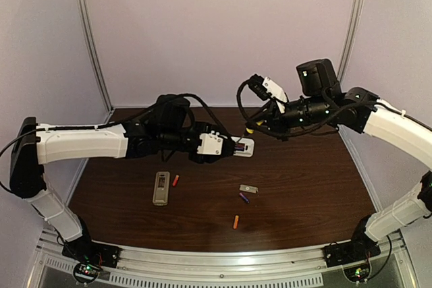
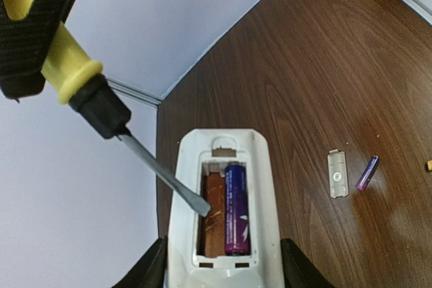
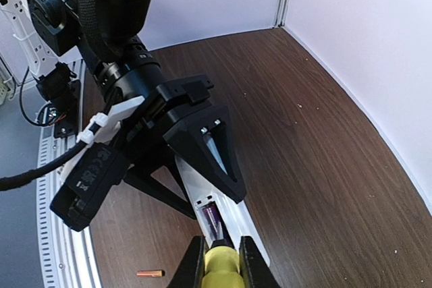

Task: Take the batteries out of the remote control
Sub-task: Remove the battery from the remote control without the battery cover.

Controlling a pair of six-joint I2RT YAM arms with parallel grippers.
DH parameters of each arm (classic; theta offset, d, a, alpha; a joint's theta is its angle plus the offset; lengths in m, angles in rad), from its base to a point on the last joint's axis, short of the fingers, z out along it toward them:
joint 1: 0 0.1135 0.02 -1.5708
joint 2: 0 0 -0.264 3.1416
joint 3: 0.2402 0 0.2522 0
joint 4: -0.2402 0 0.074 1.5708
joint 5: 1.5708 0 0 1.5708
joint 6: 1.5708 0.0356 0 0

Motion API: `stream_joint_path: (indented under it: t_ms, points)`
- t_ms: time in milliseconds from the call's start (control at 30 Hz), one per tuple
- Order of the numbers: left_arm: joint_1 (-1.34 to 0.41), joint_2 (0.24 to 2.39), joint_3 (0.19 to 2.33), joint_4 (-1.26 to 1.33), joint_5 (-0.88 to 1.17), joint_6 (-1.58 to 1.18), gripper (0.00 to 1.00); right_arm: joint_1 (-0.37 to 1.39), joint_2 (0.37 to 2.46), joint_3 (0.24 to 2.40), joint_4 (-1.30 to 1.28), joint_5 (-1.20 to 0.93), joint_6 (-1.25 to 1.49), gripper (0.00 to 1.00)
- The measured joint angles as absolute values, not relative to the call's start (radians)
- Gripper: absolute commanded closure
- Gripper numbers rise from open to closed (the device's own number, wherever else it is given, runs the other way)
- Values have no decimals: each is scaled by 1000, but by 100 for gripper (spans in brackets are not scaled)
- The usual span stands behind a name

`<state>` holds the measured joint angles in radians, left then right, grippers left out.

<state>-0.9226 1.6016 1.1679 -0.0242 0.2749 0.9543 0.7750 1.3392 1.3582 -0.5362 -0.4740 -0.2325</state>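
Left wrist view, upper left: screwdriver [image 2: 75, 75] clamped in right gripper [image 3: 219, 261], tip down in empty slot [image 2: 213, 234]. Just right of tip: purple battery [image 2: 236, 207], seated, long axis along remote [image 2: 270, 193]. Remote pinched in left gripper [image 2: 224, 264]. Lever from battery's left flank.
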Motion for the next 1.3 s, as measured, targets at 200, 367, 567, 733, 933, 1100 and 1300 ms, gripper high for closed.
stream_joint_path:
  t_ms: [200, 367, 567, 733, 933, 1100, 1300]
  points:
    - [-919, 1616, 1175, -23, 291, 925, 100, 796, 1335, 1340, -516, -394, -268, 100]
    - [-913, 1617, 1177, -23, 296, 901, 100, 822, 1334, 1335, -513, -341, -313, 100]
    - [-909, 1617, 1190, -23, 314, 878, 100, 850, 1333, 1328, -512, -283, -366, 100]
    - [-904, 1623, 1190, -23, 325, 865, 100, 873, 1334, 1321, -512, -252, -395, 100]
    - [-898, 1625, 1190, -27, 334, 860, 100, 887, 1334, 1310, -505, -233, -407, 100]
    - [-895, 1627, 1190, -28, 334, 862, 100, 889, 1336, 1308, -503, -233, -405, 100]
    - [-889, 1628, 1190, -53, 332, 888, 100, 889, 1354, 1308, -495, -239, -382, 100]
